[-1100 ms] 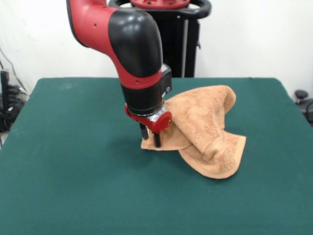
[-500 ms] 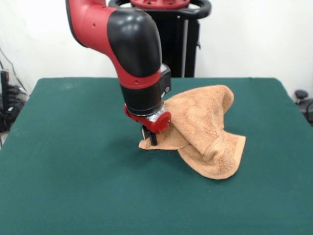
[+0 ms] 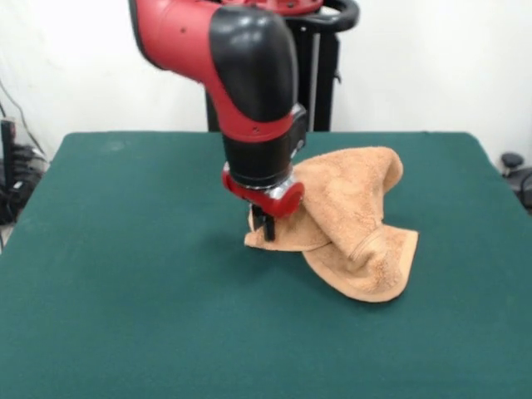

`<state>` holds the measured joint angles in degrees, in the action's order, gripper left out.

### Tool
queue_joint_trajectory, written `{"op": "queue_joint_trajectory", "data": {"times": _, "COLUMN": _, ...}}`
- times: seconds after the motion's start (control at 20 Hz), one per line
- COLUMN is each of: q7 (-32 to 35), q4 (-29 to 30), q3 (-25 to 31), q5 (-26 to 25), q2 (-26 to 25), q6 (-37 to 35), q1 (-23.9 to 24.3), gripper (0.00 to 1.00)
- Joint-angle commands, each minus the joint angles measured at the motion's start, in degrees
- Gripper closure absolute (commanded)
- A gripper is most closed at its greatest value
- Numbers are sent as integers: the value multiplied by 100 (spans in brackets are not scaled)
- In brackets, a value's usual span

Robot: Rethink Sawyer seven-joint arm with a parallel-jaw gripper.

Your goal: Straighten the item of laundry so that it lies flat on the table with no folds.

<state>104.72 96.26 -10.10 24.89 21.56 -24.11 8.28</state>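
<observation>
One orange-tan towel point(image 3: 353, 224) lies crumpled on the green desk point(image 3: 125, 291), folded over itself in a twisted heap. At the towel's left corner the claw point(image 3: 264, 229) points straight down, its dark fingers seemingly pinching that corner, though the wrist shadows the grip. The towel's lower flap rests flat on the felt.

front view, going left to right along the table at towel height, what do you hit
bare green table → gripper at the towel's left corner → crumpled tan towel → bare table again
</observation>
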Motion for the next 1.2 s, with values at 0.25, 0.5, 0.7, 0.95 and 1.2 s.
{"op": "queue_joint_trajectory", "data": {"times": 0.25, "q7": 1241, "q4": -48, "q3": -793, "q5": -515, "q2": 739, "q6": -1660, "q1": -956, "gripper": 100}}
{"op": "queue_joint_trajectory", "data": {"times": 0.5, "q7": 1233, "q4": -261, "q3": -977, "q5": -581, "q2": 805, "q6": -1901, "q1": -989, "gripper": 100}}
{"op": "queue_joint_trajectory", "data": {"times": 0.7, "q7": 1428, "q4": -191, "q3": -1158, "q5": -606, "q2": 1048, "q6": -2180, "q1": -1180, "gripper": 100}}
{"op": "queue_joint_trajectory", "data": {"times": 0.95, "q7": 2042, "q4": 248, "q3": -1377, "q5": -419, "q2": 1644, "q6": -2972, "q1": -1712, "gripper": 100}}
{"op": "queue_joint_trajectory", "data": {"times": 1.2, "q7": 2665, "q4": 485, "q3": -1506, "q5": -109, "q2": 2005, "q6": -3632, "q1": -2186, "gripper": 100}}
